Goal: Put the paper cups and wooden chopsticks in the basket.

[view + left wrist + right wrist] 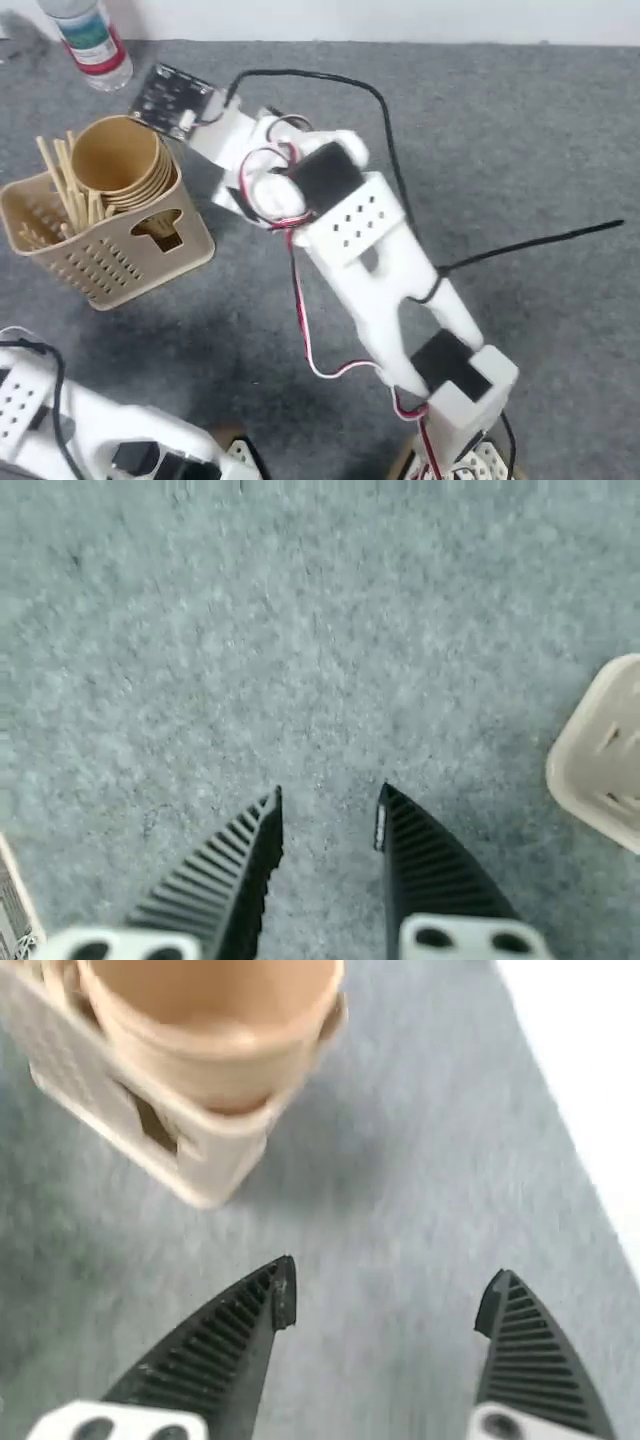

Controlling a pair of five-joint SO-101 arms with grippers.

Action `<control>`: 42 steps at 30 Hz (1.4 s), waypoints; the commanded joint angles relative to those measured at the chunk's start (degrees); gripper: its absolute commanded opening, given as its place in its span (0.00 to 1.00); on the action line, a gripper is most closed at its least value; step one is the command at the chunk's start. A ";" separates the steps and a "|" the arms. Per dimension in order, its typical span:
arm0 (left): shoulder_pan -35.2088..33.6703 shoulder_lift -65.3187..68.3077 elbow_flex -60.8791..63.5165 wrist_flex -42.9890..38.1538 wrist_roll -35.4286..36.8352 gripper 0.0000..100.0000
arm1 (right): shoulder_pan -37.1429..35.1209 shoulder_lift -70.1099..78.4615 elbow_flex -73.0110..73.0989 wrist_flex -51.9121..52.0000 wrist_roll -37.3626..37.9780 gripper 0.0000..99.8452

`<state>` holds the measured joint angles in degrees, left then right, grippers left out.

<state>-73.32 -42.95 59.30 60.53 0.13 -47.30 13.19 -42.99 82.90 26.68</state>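
A beige slotted basket (110,260) stands at the left of the grey carpet. Inside it sits a stack of tan paper cups (118,160), with several wooden chopsticks (62,180) upright beside them. My right arm (340,220) stretches from the lower right up to the far side of the basket. In the right wrist view the right gripper (390,1300) hangs open over bare carpet with nothing between its fingers, and the basket (150,1130) and cups (210,1030) lie just ahead. My left gripper (328,810) is open over the carpet, with a basket corner (600,760) off to one side.
A plastic water bottle (90,40) with a red band stands behind the basket at the far left. A black cable (530,245) sticks out from the right arm above the carpet on the right. The left arm's white body (60,420) lies at the near left corner.
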 commanded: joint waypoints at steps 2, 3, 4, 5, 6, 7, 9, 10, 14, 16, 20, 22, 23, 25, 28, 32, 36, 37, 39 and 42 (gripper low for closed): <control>-0.09 -1.93 2.77 -2.20 0.70 0.15 | -3.21 2.68 -6.59 -4.62 -2.37 0.30; 0.09 -2.55 3.82 -2.29 0.70 0.15 | -3.65 3.74 -7.56 -5.32 -2.90 0.30; 0.18 -3.34 5.05 -2.29 0.70 0.15 | -4.00 4.79 -8.79 -5.93 -3.69 0.30; 0.18 -4.13 6.11 -2.29 0.70 0.15 | -4.18 5.76 -10.20 -6.55 -4.57 0.30; 0.26 -5.19 7.08 -2.37 0.70 0.15 | -4.53 6.37 -11.52 -7.25 -5.63 0.30; 0.26 -6.33 7.78 -2.55 0.70 0.15 | -4.62 6.90 -12.84 -8.13 -6.51 0.30; 0.26 -9.05 9.80 -4.04 0.70 0.15 | -5.41 7.87 -16.26 -9.54 -7.65 0.30; 0.26 -10.64 10.77 -4.40 0.70 0.15 | -5.85 8.31 -17.85 -9.71 -7.82 0.30; 0.26 -17.23 14.20 -4.66 0.70 0.15 | -8.57 8.75 -20.92 -9.27 -7.91 0.30; 0.26 -20.84 15.78 -4.66 0.70 0.15 | -9.89 8.92 -20.84 -8.57 -7.91 0.30; 0.35 -27.69 18.42 -4.31 0.79 0.15 | -9.80 11.65 -18.64 -10.59 -7.91 0.30; 0.35 -30.68 19.03 -2.90 0.79 0.15 | -9.01 14.81 -18.90 -12.70 -7.91 0.30; 0.35 -31.82 19.21 -2.55 0.79 0.15 | -8.75 16.04 -18.90 -13.93 -7.91 0.30; 0.35 -33.85 20.18 -2.46 0.79 0.15 | -8.66 18.15 -18.99 -15.43 -7.91 0.30; 0.35 -35.34 20.79 -2.37 0.79 0.15 | -8.66 20.35 -18.99 -15.87 -7.91 0.30; 0.35 -35.34 20.79 -2.37 0.79 0.15 | -8.66 22.46 -18.99 -15.96 -7.91 0.30; 0.35 -35.34 20.88 -2.37 0.79 0.15 | -8.66 24.75 -18.90 -14.81 -7.91 0.30; 0.79 -35.34 20.88 -2.37 0.79 0.15 | -8.66 25.10 -18.90 -14.37 -8.00 0.30; 2.20 -35.34 20.88 -2.37 0.79 0.15 | -8.66 25.54 -18.90 -13.93 -8.00 0.30; 2.73 -35.34 20.88 -2.37 0.79 0.15 | -8.66 26.07 -18.73 -14.02 -8.00 0.30</control>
<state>-71.65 -77.58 80.31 57.80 0.31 -56.70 39.12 -60.92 68.04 19.03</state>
